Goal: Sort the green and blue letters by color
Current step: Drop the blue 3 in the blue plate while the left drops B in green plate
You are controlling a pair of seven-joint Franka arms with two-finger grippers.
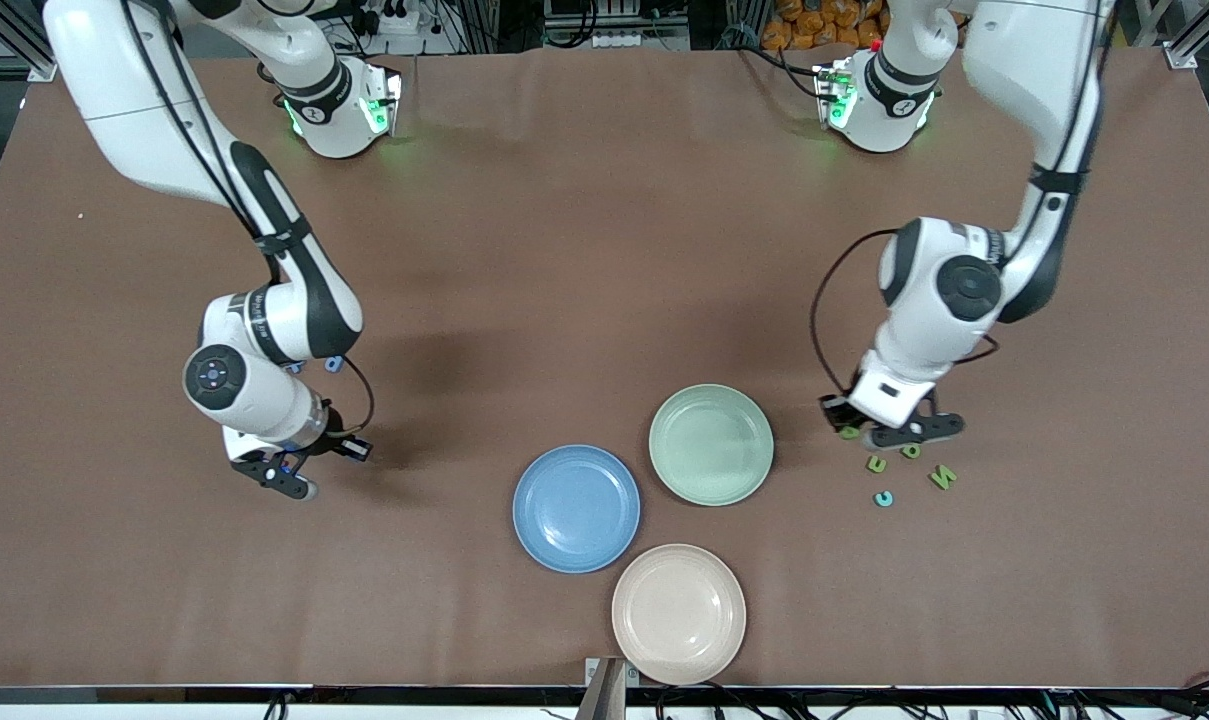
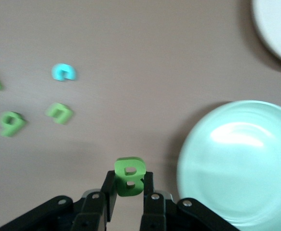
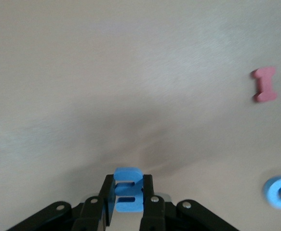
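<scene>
You are looking at a table (image 1: 584, 230) covered edge to edge in a matte brown cloth, smooth and flat. Light falls from above and casts soft, blurred shadows on the cloth near the middle of the table. Along the edge where the bases stand, you can see aluminium frame rails (image 1: 1189, 40), power strips with cables (image 1: 604, 30), and a heap of orange objects (image 1: 814, 25) in the dark background. The edge nearest the front camera shows a pale strip (image 1: 364, 705) with black cables trailing along it.
</scene>
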